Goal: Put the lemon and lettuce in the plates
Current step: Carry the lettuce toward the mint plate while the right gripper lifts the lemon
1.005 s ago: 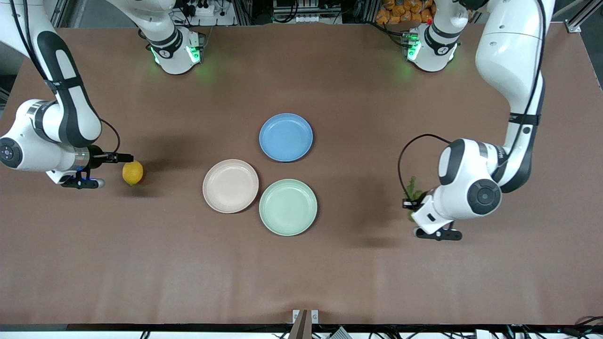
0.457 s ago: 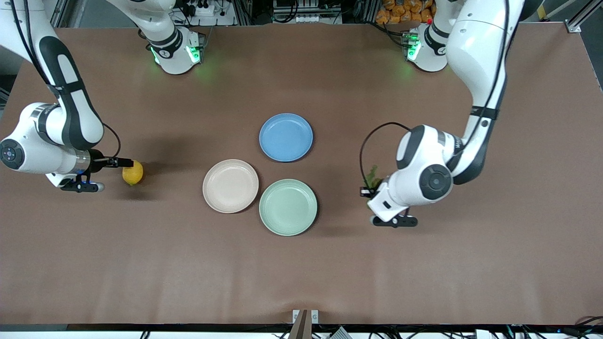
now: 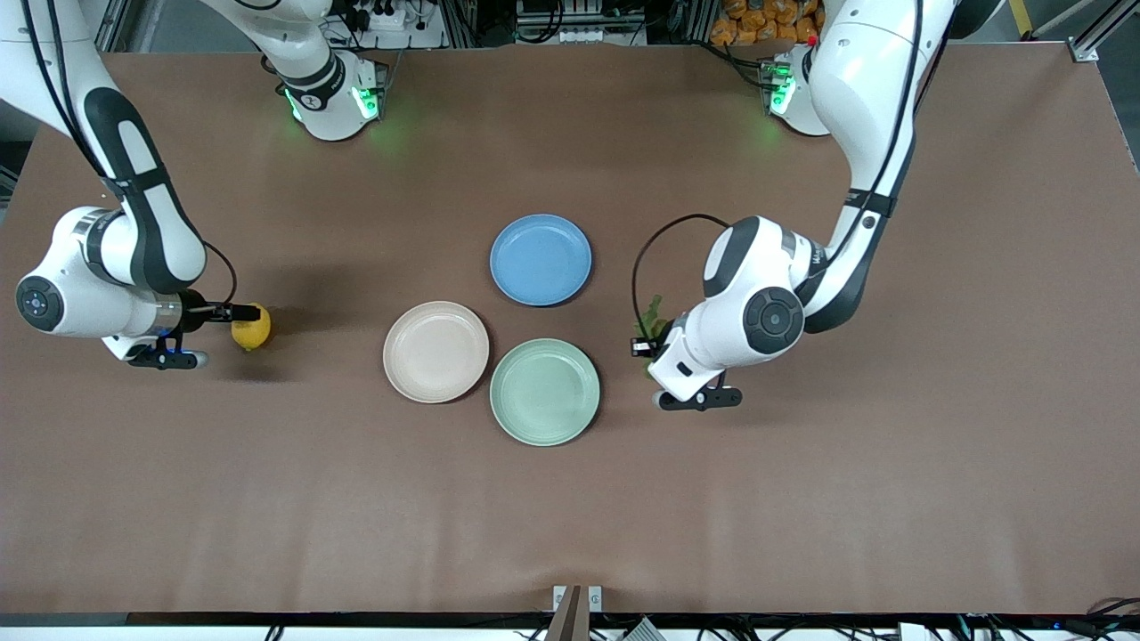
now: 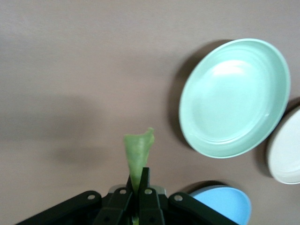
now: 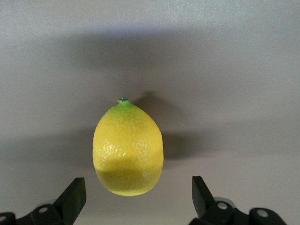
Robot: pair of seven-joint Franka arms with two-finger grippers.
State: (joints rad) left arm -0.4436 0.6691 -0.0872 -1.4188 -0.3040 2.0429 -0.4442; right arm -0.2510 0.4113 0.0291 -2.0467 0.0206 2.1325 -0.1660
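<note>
The lemon lies on the table toward the right arm's end; it fills the middle of the right wrist view. My right gripper is open right beside it, a finger at each side of it, not touching. My left gripper is shut on the lettuce, held above the table beside the mint green plate. The leaf sticks out from the shut jaws in the left wrist view, where the mint plate also shows. The beige-pink plate lies empty next to the mint one.
A blue plate lies empty, farther from the front camera than the other two plates. The brown table is bare around them.
My left arm has carried the lettuce from the left arm's end of the table to just beside the mint green plate. My right gripper has edged closer to the lemon.
</note>
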